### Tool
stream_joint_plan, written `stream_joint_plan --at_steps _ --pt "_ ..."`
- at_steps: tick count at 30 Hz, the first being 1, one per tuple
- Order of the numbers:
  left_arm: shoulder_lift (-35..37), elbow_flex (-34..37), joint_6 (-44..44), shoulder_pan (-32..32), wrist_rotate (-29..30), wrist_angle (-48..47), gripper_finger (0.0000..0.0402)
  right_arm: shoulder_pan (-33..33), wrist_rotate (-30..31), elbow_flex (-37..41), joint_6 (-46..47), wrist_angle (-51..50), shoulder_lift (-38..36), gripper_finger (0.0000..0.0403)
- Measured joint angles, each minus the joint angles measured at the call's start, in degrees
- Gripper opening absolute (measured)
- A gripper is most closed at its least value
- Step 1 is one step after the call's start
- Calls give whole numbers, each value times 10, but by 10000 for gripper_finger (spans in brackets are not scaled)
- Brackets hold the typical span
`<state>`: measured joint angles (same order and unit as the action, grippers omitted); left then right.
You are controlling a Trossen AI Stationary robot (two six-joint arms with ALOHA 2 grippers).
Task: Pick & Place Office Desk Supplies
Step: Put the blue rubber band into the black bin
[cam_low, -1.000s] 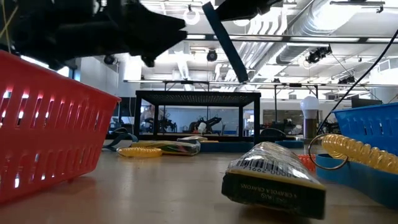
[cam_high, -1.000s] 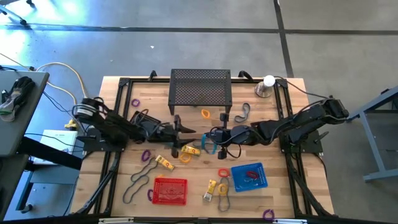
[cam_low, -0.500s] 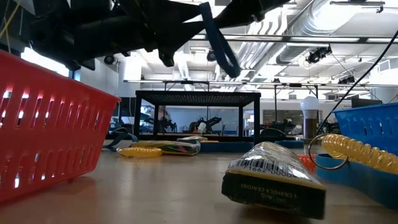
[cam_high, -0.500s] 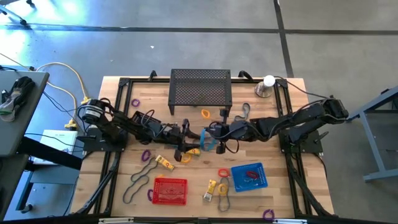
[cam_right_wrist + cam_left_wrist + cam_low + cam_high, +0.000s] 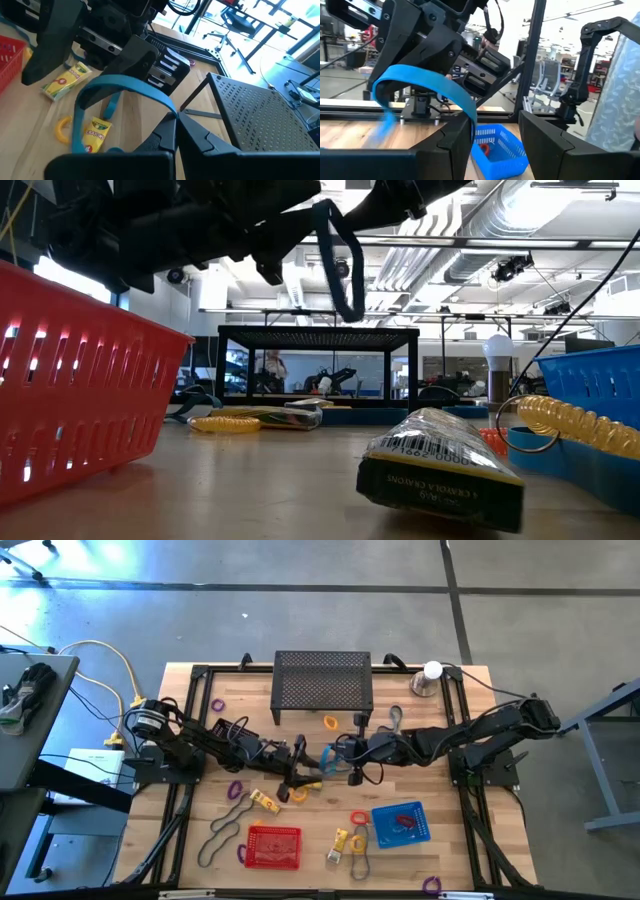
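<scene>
Now note that both arms meet over the middle of the bench [image 5: 190, 825], in front of the black mesh stand [image 5: 323, 681]. The right hand [image 5: 170, 131] has its fingers fully closed on one end of the teal band [image 5: 328, 761] and holds it clear of the bench; the band arches out from the grip as a loop, which the right wrist view shows plainly.

Compare this with a second ago. The left hand [image 5: 303, 760] was then well short of the band, and the band hung as a nearly straight strip in the low view. The left arm has since advanced toward the right one, and the two hands now stand just beside each other. The band [image 5: 338, 258] now curls into a loop between them.

Observe the left hand [image 5: 492, 135]: its fingers are partly open and the far end of the band [image 5: 427, 90] lies at the gap between them. You cannot tell whether they touch it.

On the bench below, yellow crayon packs [image 5: 66, 80] lie near the hands. The red basket [image 5: 273, 846] and blue basket [image 5: 401, 823] have not moved.
</scene>
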<state>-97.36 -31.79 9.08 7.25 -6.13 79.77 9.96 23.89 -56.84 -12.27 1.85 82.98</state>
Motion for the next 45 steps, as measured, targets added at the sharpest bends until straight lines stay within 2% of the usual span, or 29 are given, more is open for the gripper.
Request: stream_joint_plan --at_steps 8,16,21,28,35,40,45 --pt "0 0 0 0 2 0 157 0 0 0 0 0 0 2" --pt "0 0 -2 -2 23 0 134 0 -19 0 2 0 0 2" --pt "0 0 -5 -5 26 0 96 0 -29 0 3 0 0 2" --pt "0 0 -6 -14 35 0 11 0 -29 0 4 1 0 2" --pt "0 0 -6 -20 35 -5 2 0 -48 0 18 1 0 4" --pt "0 0 -6 -20 34 -13 1 2 -66 0 20 -3 0 27" --pt "0 0 -9 -20 33 -15 1 10 -65 0 43 -14 0 79"
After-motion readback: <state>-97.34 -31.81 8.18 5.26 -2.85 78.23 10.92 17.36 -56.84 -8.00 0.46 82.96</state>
